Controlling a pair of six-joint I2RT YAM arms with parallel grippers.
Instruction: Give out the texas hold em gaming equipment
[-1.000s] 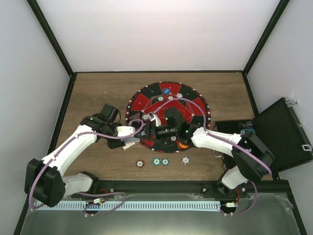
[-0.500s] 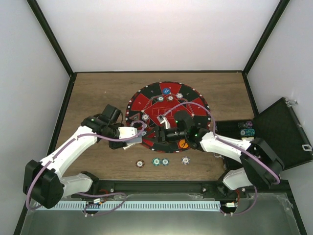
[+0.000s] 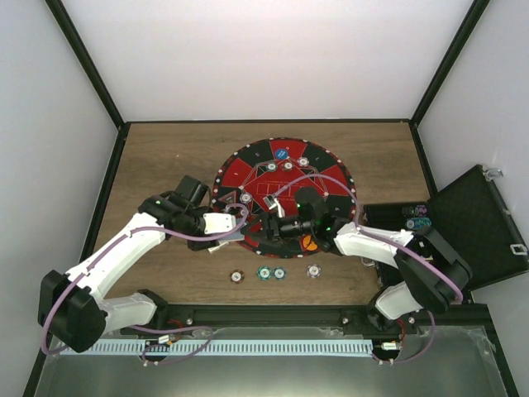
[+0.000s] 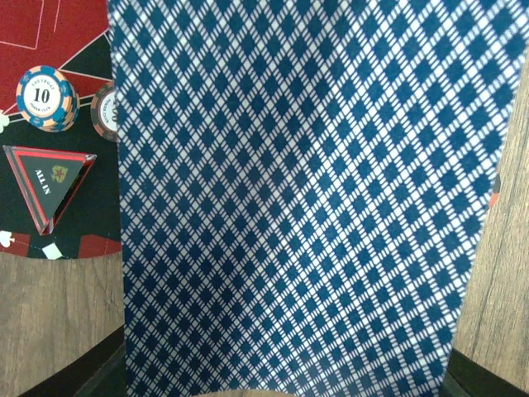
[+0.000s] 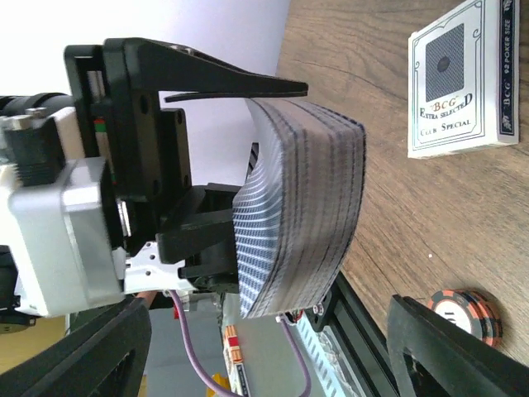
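My left gripper point(image 3: 234, 234) is shut on a thick deck of playing cards point(image 5: 302, 198), held on edge over the mat's near-left rim. The deck's blue diamond-patterned back point(image 4: 289, 198) fills the left wrist view and hides the fingers. My right gripper point(image 3: 261, 236) points left at the deck from close by. Its fingers point(image 5: 459, 347) stand wide apart and empty. Several striped poker chips point(image 3: 264, 272) lie in a row on the wood in front of the mat. An orange disc point(image 3: 307, 243) sits on the mat by the right wrist.
The round red-and-black mat point(image 3: 331, 178) carries a few chips at its far side, a "10" chip point(image 4: 45, 97) and an "ALL IN" triangle point(image 4: 50, 178). A card box point(image 5: 459, 78) and a brown chip point(image 5: 467, 318) lie on the wood. The open black case point(image 3: 479, 223) at right holds chips point(image 3: 417, 217).
My right gripper has moved only slightly to the right. The left gripper still holds the deck in about the same place.
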